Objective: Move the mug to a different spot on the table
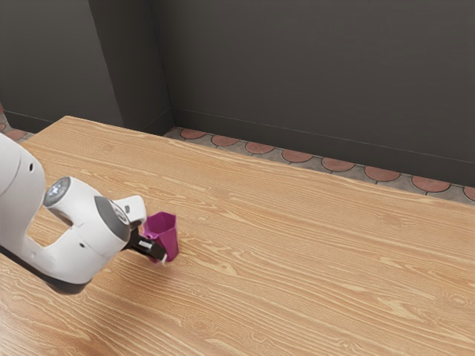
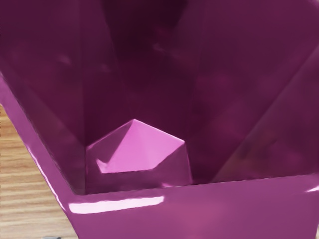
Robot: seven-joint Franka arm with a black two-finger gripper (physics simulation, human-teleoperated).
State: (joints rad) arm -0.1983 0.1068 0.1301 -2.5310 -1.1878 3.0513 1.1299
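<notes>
The white arm (image 1: 74, 237) sits at 8 o'clock in the exterior view. Its gripper (image 1: 156, 252) is at the 7 o'clock side of the mug (image 1: 165, 228), and I cannot tell whether it pinches the wall. The mug is upright, axis vertical, mouth up, over the table (image 1: 312, 245). The wrist view looks down into the mug's faceted inside (image 2: 144, 154), with a sliver of table (image 2: 20, 189) beside it. No handle can be made out.

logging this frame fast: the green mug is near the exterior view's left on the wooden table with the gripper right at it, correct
One thing is wrong: the mug is purple, not green, as the exterior view shows. The rest stands: it is near that view's left on the wooden table, with the gripper right at it.
</notes>
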